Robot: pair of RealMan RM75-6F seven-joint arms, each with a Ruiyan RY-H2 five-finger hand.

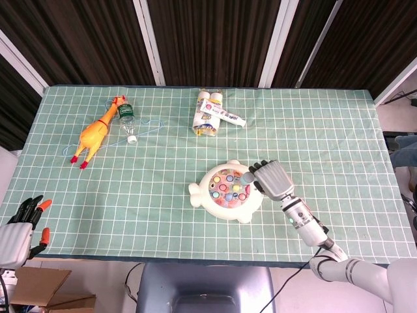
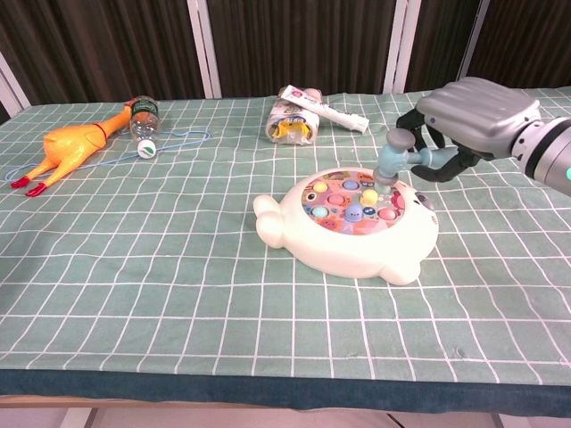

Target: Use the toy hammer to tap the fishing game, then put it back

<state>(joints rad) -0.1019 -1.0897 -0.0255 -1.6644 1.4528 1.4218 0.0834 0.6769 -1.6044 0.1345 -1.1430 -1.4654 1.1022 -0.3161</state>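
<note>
Tapping goes best with short, light drops: right hand [image 2: 473, 116] has its fingers wrapped around the toy hammer [image 2: 403, 153], head poised over the far right edge of the fishing game [image 2: 348, 223] mid-tabletop; left hand [image 1: 16, 222] hangs open, near left

The right hand [image 2: 473, 111] reaches in palm-down with fingers [image 2: 426, 134] curled closed, while the left hand [image 1: 18, 225] rests low, fingers spread.
</note>
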